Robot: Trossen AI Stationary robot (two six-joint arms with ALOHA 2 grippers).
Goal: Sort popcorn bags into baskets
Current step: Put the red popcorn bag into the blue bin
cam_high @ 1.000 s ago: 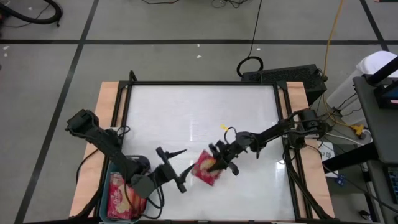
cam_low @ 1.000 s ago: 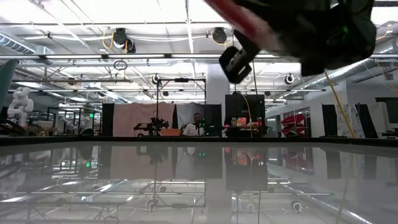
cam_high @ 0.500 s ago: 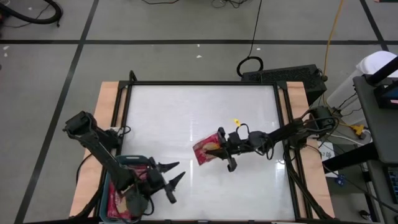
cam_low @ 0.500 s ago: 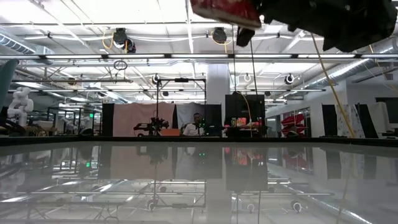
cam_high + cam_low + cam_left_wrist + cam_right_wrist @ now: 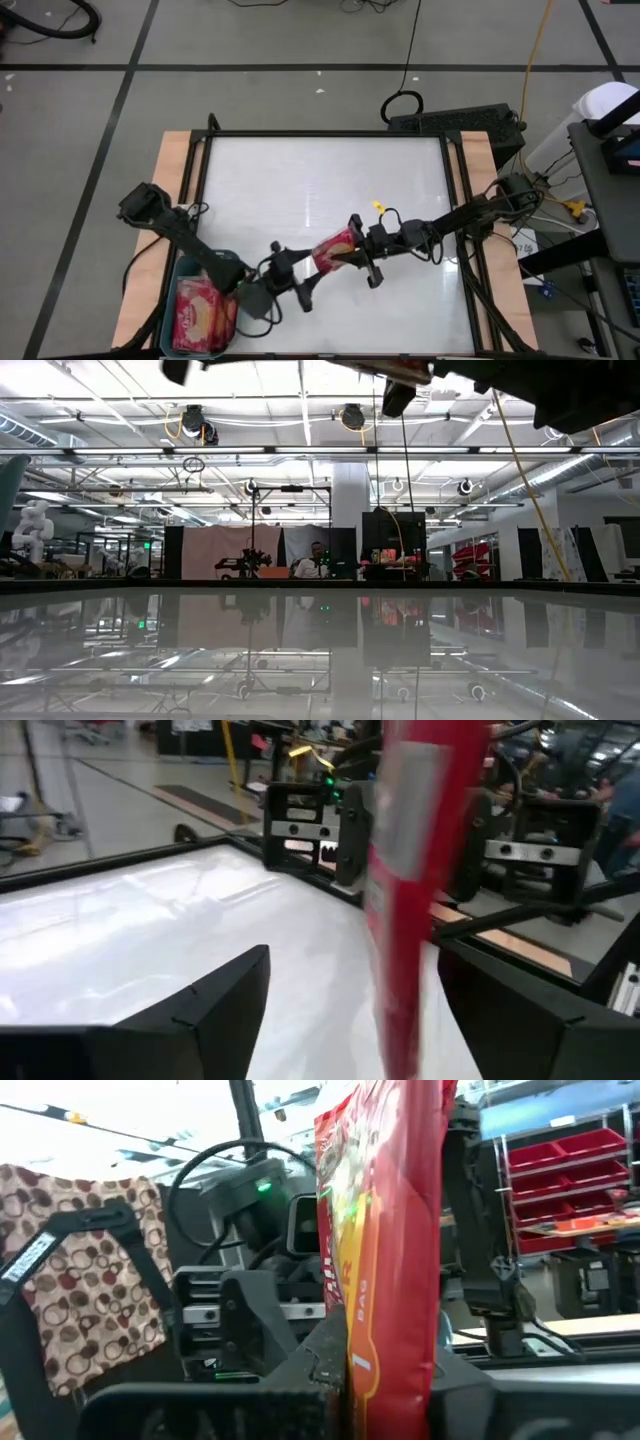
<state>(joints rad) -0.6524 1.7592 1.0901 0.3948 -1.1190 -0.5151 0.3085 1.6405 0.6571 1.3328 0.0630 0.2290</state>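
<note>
Above mid-table, right pincer (image 5: 352, 257) clamps a popcorn bag (image 5: 334, 249); left pincer (image 5: 291, 270) gapes beside it.

Bright overhead lights; glare on table (image 5: 300, 190); wrist views blurred.

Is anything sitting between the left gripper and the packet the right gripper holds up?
Nothing visible. The left gripper is open, facing the popcorn bag held by the right gripper above the table; only air lies between them.

White table (image 5: 300, 180) – black cable (image 5: 403, 100) coiled on the floor beyond.
</note>
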